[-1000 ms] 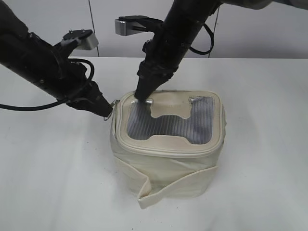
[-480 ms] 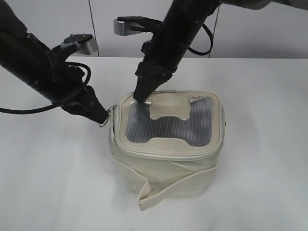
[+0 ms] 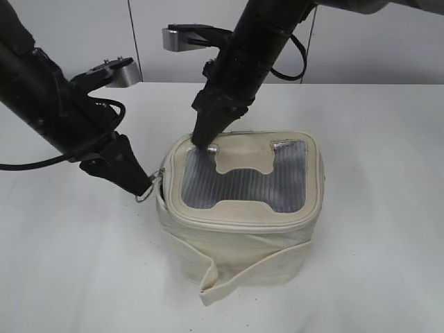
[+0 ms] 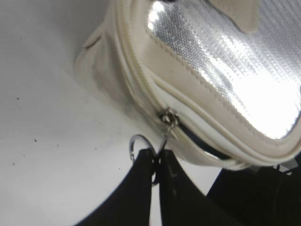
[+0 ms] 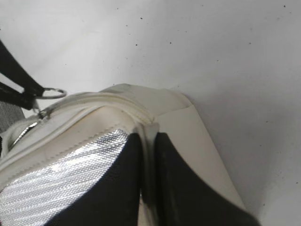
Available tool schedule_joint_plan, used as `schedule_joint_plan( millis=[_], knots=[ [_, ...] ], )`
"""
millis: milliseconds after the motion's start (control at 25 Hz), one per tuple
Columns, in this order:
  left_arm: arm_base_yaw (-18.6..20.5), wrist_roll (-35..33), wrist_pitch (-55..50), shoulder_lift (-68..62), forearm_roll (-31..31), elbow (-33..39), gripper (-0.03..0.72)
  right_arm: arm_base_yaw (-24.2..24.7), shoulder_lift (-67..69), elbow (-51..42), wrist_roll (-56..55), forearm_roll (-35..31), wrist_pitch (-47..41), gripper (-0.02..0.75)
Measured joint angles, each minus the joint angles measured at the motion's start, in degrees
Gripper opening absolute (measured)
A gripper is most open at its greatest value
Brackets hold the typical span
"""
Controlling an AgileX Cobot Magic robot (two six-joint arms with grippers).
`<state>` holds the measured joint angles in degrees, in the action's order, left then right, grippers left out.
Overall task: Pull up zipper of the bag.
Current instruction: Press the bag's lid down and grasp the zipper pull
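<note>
The cream bag stands on the white table, its grey mesh lid facing up. My left gripper is shut on the ring pull of a silver slider at the lid's left rim. The zipper track is closed on one side of the slider and gapes dark on the other side. My right gripper is shut on the lid rim at the back left corner. A second slider is not in view.
The bag's loose cream strap hangs folded down the front side. A white wall stands behind the white table. The left arm's black cable lies at the left.
My left gripper has moved toward the front left with the ring pull, drawing the slider along the lid's left rim. The right gripper has held its place on the rim.
</note>
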<state>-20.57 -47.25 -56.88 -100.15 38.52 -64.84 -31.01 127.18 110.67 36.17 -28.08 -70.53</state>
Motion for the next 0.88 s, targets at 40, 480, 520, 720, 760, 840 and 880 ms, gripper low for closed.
schedule_joint_plan(
  millis=[40,480,520,720,760,840,880],
  knots=[
    [0.0,0.1,-1.0,0.2,-0.1,0.0,0.007,0.0,0.0,0.0,-0.3,0.2,0.0,0.057],
    [-0.8,4.5,-8.6,4.4,-1.5,0.3,0.003,0.0,-0.2,0.0,-1.6,0.7,0.0,0.057],
    [-1.5,4.7,-8.7,4.6,-1.8,0.5,0.004,0.0,-0.2,0.0,-1.6,0.9,0.0,0.057],
    [-7.3,8.0,-9.0,4.6,-3.3,1.9,0.004,0.0,-0.2,0.0,-2.0,1.2,0.0,0.057],
    [-8.8,9.0,-9.0,4.7,-3.4,2.0,0.004,0.0,-0.2,0.0,-2.1,1.3,0.0,0.057],
    [-11.5,11.0,-8.3,5.5,-3.9,2.0,0.004,0.0,-0.3,0.0,-2.4,1.3,0.0,0.057],
    [-13.0,12.1,-7.7,5.9,-4.1,2.0,0.004,0.0,-0.3,0.0,-2.5,1.3,0.0,0.057]
  ],
)
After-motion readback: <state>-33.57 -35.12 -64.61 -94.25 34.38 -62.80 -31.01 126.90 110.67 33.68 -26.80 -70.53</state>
